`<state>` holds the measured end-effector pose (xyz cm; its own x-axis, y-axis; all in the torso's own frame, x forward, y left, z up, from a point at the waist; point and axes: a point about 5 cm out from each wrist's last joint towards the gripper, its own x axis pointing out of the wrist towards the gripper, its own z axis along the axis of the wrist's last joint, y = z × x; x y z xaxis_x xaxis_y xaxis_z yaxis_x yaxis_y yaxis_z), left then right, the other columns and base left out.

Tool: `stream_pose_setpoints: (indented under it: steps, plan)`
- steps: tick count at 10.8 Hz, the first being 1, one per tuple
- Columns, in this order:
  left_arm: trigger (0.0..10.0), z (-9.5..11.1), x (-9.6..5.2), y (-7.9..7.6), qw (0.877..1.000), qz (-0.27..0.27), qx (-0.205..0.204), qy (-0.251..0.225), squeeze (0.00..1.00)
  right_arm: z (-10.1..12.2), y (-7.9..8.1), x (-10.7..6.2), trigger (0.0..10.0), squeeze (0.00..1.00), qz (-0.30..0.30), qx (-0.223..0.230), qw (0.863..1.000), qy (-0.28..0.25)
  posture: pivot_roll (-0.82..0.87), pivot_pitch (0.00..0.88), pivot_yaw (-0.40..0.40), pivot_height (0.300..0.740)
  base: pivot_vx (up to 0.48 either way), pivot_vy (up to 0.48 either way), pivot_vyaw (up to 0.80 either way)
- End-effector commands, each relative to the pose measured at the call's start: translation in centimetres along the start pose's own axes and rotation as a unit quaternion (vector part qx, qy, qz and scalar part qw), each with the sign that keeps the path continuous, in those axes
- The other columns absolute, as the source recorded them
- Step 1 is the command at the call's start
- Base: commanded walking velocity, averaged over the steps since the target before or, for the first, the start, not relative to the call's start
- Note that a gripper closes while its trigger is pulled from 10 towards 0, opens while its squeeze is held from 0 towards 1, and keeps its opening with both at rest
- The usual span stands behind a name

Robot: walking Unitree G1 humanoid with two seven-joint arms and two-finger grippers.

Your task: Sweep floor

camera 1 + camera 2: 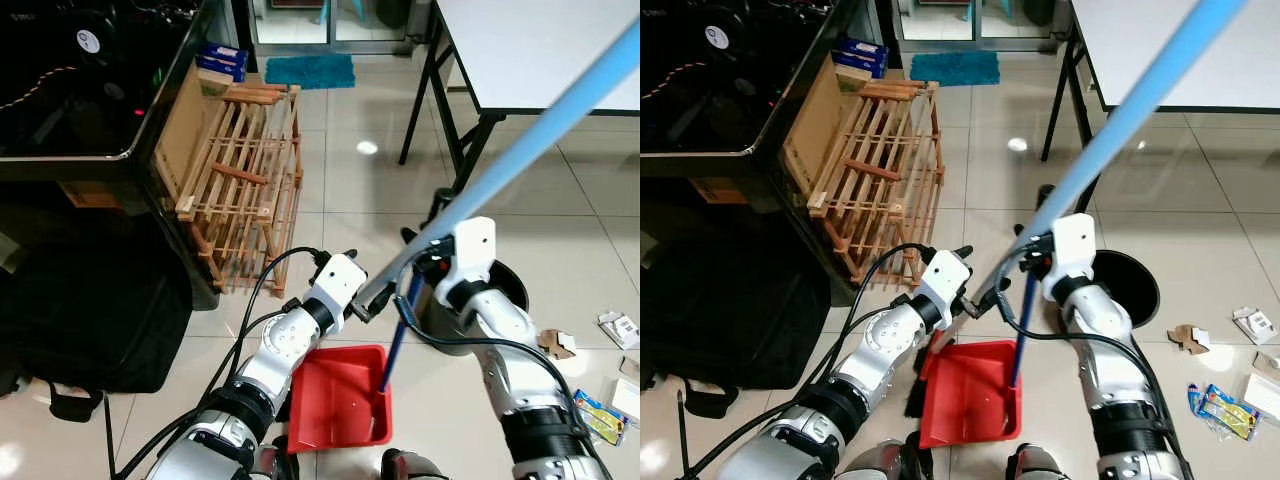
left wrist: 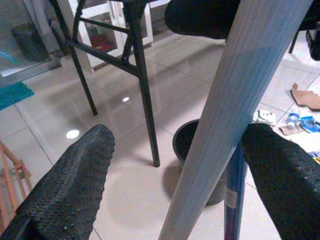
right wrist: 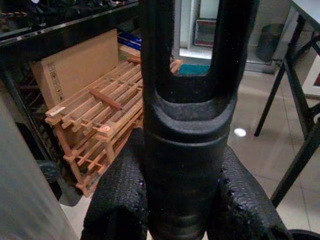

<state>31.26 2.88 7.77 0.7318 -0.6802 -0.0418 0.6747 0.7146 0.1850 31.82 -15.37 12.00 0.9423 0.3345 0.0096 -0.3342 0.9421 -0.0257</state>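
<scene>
Left gripper (image 2: 175,165) jaws apart, broom pole (image 1: 540,135) between them, slanting far-right | right gripper (image 3: 182,200) clamped on dustpan handle (image 3: 187,125) | red dustpan (image 1: 340,395) near, between arms | litter (image 1: 600,415) near-right.

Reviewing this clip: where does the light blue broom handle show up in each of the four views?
Left eye view: broom handle runs from upper right down to centre.
Right eye view: same diagonal.
Left wrist view: broad pale bar, centre-right.
Right wrist view: blurred grey edge at lower left.
Shared landmark: wooden rack.
</scene>
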Motion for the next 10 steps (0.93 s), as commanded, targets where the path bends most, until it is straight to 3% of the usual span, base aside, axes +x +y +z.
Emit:
stream_pose_setpoints:
  steps: [1,4,8,10]
  plan:
    - [10.0,0.0,0.1,0.1,1.0,0.004,0.004,0.0,0.0,0.9,0.3,0.5,10.0,0.0,0.009,0.004,1.0,-0.017,-0.26,0.163,0.047,0.74,0.0,0.0,0.0]
    - [10.0,-0.1,0.0,0.3,1.0,0.016,0.012,0.005,0.0,1.3,1.2,1.1,10.0,0.0,0.026,0.007,0.999,-0.023,-0.26,0.174,0.033,0.74,0.0,0.0,0.0]
    - [10.0,0.2,-0.5,1.7,0.997,0.072,0.033,-0.002,0.0,1.5,1.7,1.4,10.0,0.0,0.044,0.007,0.999,-0.022,-0.26,0.194,0.009,0.74,0.0,0.0,0.0]
    - [10.0,-0.1,-1.5,2.4,0.995,0.089,0.053,-0.004,0.0,1.6,2.5,1.8,10.0,0.0,0.058,0.01,0.998,-0.022,-0.25,0.197,0.002,0.74,0.0,0.0,0.0]
